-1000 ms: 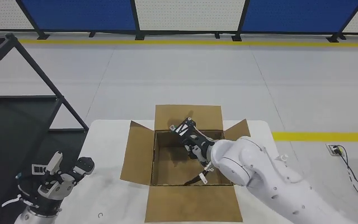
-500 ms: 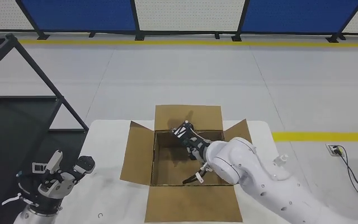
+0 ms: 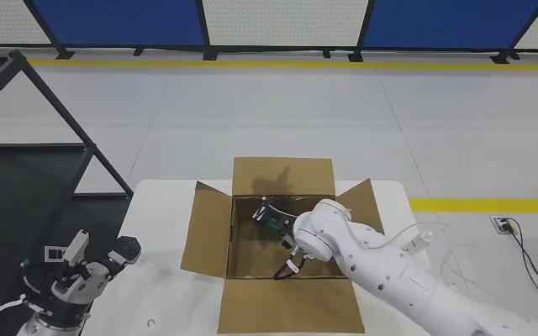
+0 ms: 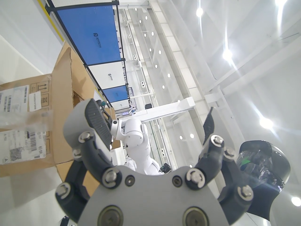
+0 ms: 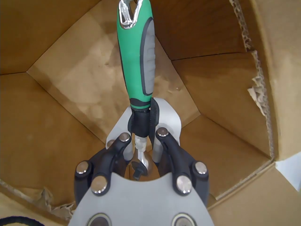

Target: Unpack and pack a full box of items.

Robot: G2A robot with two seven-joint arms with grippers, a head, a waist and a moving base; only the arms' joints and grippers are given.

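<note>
An open cardboard box (image 3: 207, 228) stands on the white table (image 3: 160, 290). My right gripper (image 3: 271, 215) is down inside it, near the far wall, shut on a ratchet wrench with a green and grey handle (image 5: 137, 55). In the right wrist view the gripper (image 5: 142, 116) clamps the handle's black neck, and the handle points at the bare box floor (image 5: 77, 76). My left gripper (image 3: 101, 249) sits off the table's left edge, apart from the box. It is open with nothing between its fingers (image 4: 98, 118) and points up at the ceiling; the box's labelled side (image 4: 47, 118) is beside it.
All of the box's flaps are folded outward, the near one (image 3: 290, 307) sticking out above the table. A black metal frame (image 3: 50, 126) stands to the left of the table. Loose cables (image 3: 445, 256) trail by the right arm.
The right arm has sunk deeper into the box and shifted slightly left, carrying the green-handled wrench. The left arm has barely moved.
</note>
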